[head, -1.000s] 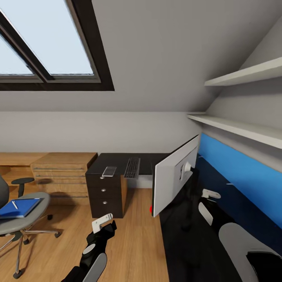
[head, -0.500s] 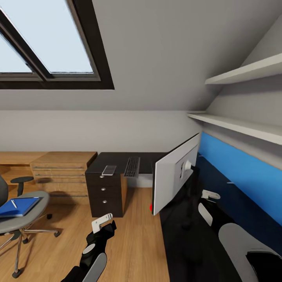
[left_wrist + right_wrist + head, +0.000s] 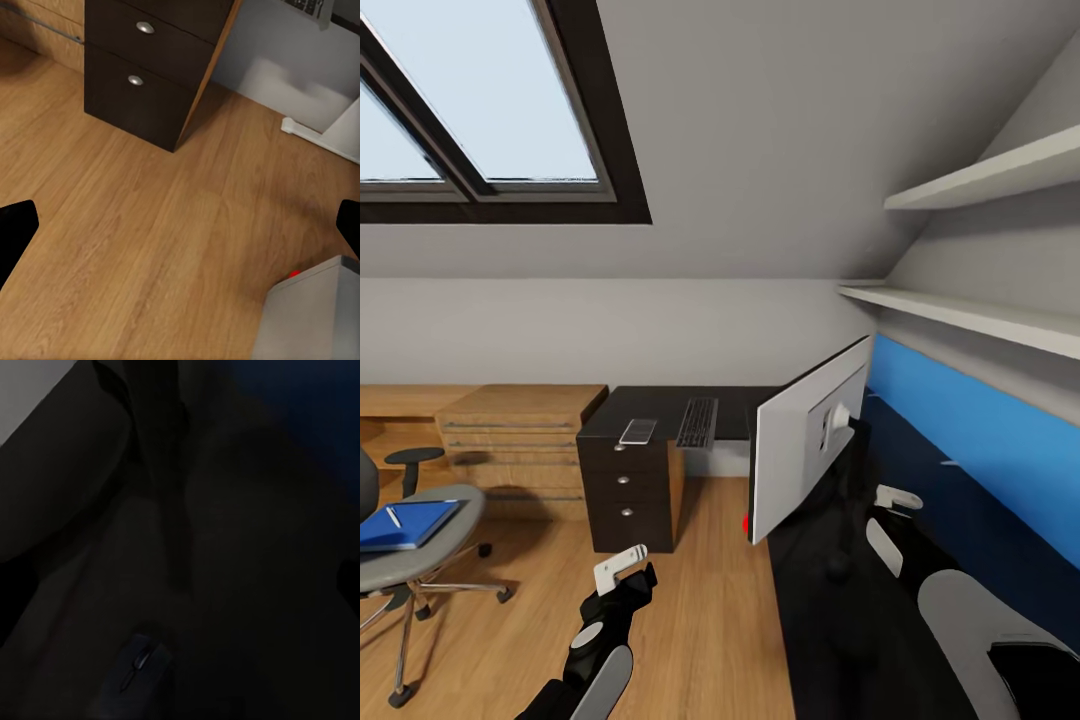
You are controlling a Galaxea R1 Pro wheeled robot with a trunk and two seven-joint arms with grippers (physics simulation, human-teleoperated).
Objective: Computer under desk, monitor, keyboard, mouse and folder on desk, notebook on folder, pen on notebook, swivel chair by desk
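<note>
Sloped white ceiling and a dark-framed skylight (image 3: 490,110) close the head view over the black L-shaped surface (image 3: 660,405). On it lie the keyboard (image 3: 698,424) and a small grey slab, probably the notebook (image 3: 639,432); the monitor (image 3: 805,450) stands at an angle nearby, its white back in view. On the swivel chair (image 3: 415,545) rests the blue folder (image 3: 405,527) with the pen (image 3: 394,517) on top. I judge the folder light, thin and floppy, best pinched at an overhanging edge; the pen could roll off. The left hand (image 3: 622,567) hangs low over the floor, forearm pointing ahead; the right hand (image 3: 898,495) reaches forward behind the monitor.

Left wrist view: fingertips wide apart, empty, over wood floor (image 3: 150,225) near the drawer unit (image 3: 161,52).

Right wrist view: very dark; the mouse (image 3: 135,667) lies below, and I cannot tell the right hand's opening.
</note>
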